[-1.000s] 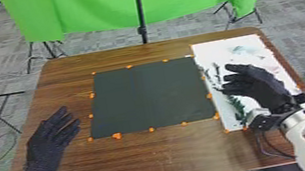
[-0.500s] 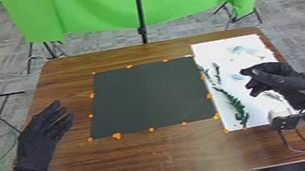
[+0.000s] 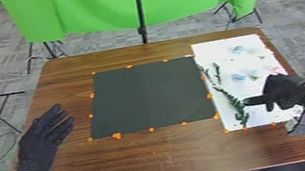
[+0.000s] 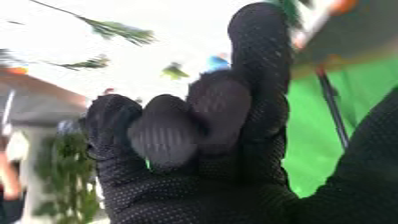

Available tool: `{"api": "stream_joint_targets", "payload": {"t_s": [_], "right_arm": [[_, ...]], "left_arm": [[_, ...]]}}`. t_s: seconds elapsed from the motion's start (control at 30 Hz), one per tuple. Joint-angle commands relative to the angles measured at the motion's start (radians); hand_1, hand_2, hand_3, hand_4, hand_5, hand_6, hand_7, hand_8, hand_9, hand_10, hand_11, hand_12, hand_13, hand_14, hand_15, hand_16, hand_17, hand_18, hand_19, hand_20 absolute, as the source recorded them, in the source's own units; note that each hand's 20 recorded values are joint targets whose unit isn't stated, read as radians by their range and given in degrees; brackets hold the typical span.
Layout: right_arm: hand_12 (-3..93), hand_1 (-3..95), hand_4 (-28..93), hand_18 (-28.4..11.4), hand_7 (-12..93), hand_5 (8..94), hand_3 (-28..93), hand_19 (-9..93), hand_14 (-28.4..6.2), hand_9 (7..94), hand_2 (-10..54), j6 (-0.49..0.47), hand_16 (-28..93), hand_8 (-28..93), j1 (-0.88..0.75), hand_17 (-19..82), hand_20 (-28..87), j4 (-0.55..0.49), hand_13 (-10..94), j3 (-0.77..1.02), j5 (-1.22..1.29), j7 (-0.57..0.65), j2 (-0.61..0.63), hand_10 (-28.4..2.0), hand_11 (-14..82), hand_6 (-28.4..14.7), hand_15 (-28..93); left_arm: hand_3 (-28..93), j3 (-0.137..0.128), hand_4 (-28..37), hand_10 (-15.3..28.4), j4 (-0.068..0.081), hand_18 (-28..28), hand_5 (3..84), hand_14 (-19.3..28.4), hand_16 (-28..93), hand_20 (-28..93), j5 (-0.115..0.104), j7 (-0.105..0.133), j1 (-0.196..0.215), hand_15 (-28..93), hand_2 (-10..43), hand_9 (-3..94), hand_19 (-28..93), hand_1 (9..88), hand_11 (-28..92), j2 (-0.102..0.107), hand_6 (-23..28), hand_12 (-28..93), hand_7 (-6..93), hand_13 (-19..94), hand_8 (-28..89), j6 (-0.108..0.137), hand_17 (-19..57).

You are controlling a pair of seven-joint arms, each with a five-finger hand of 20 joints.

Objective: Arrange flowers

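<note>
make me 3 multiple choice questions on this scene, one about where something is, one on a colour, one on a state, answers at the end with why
1. Where does the long leafy stem lie?
A) on the dark square sheet
B) on the white sheet
C) on the floor

2. What colour is the curtain beyond the table?
A) green
B) red
C) yellow

3. How is the left hand?
A) clenched in a fist
B) holding a flower
C) open and empty

Answers:
1. B: the head view shows its leaves against the white sheet.
2. A: the hanging cloth is bright green.
3. C: its fingers are straight, with nothing in them.
</note>
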Motion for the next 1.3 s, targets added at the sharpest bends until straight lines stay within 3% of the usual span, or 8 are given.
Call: {"api": "stream_joint_targets", "payload": {"t_s": [0.03, 0.17, 0.5, 0.63, 0.73, 0.87, 1.3], "right_arm": [[35.3, 32.5, -20, -22.8, 43, 88.1, 24, 93, -12.7, 89.4, -5.7, -0.023, 34, -13, 0.023, 45, 61, 0.027, 77, -0.107, -0.003, 0.058, 0.009, -11.5, 55.5, 0.7, 79], [35.3, 30.0, -25, -22.9, 43, 87.9, 33, 93, -12.7, 89.4, -5.3, -0.044, 34, -12, 0.06, 45, 61, 0.036, 77, -0.143, 0.003, 0.053, 0.017, -11.7, 55.3, 0.5, 79], [35.0, 28.5, -26, -23.0, 42, 89.2, 34, 93, -12.9, 90.1, -3.4, -0.097, 34, -12, 0.269, 46, 63, 0.122, 78, -0.322, 0.019, 0.041, 0.097, -11.5, 55.9, 0.4, 79], [34.7, 20.7, -28, -23.0, 42, 89.2, 57, 93, -12.8, 90.1, -5.1, -0.058, 34, -12, 0.323, 46, 63, 0.159, 78, -0.375, -0.017, 0.036, 0.139, -11.5, 56.0, 0.3, 79], [34.8, 19.0, -28, -22.9, 42, 89.3, 63, 93, -12.6, 90.2, -5.6, -0.081, 34, -12, 0.363, 46, 63, 0.176, 78, -0.403, -0.034, 0.048, 0.157, -11.4, 56.1, 0.3, 79], [35.3, 19.5, -28, -22.8, 43, 88.7, 64, 93, -12.5, 89.9, -5.9, -0.136, 34, -12, 0.417, 46, 63, 0.193, 78, -0.447, -0.021, 0.058, 0.159, -11.4, 56.0, 0.5, 79], [35.0, 21.2, -28, -22.5, 43, 86.5, 61, 93, -12.6, 88.1, -5.4, -0.179, 34, -13, 0.429, 45, 61, 0.185, 77, -0.478, 0.022, 0.031, 0.109, -11.6, 55.8, 0.5, 79]], "left_arm": [[68, 0.013, -26.9, 12.6, 0.012, 20.9, 35.5, 15.9, -1, 6, -0.004, -0.014, -0.007, 36, -0.6, 31.0, 51, 23.8, 23, 0.006, 4.6, 17, 19.2, 25, -8, -0.004, -7.8], [68, 0.016, -27.0, 12.6, 0.013, 20.9, 35.6, 16.0, -1, 6, -0.005, -0.019, -0.007, 36, -0.5, 31.0, 51, 23.8, 23, 0.006, 4.7, 17, 19.2, 25, -8, 0.001, -7.8], [68, 0.025, -27.2, 12.7, 0.016, 21.0, 35.9, 16.1, -1, 6, -0.007, -0.024, -0.015, 36, -0.1, 31.5, 51, 23.5, 23, 0.011, 4.7, 17, 19.2, 25, -8, -0.001, -7.8], [68, 0.026, -27.2, 12.7, 0.017, 21.0, 35.9, 16.1, -1, 6, -0.004, -0.026, -0.018, 36, 0.0, 31.5, 51, 23.6, 23, 0.011, 4.8, 17, 19.2, 25, -8, -0.008, -7.8], [68, 0.026, -27.2, 12.7, 0.016, 21.0, 35.9, 16.1, -1, 6, -0.005, -0.028, -0.015, 37, 0.0, 31.5, 51, 23.6, 23, 0.01, 4.7, 17, 19.2, 25, -8, -0.005, -7.8], [68, 0.024, -27.3, 12.7, 0.014, 21.0, 35.9, 16.1, -1, 6, -0.006, -0.025, -0.009, 37, 0.0, 31.6, 51, 23.6, 23, 0.011, 4.7, 17, 19.2, 25, -8, -0.002, -7.9], [68, 0.023, -27.3, 12.8, 0.014, 21.0, 35.9, 16.0, -1, 6, -0.006, -0.024, -0.011, 37, 0.1, 31.6, 51, 23.6, 23, 0.007, 4.8, 17, 19.2, 25, -8, -0.001, -7.9]]}}
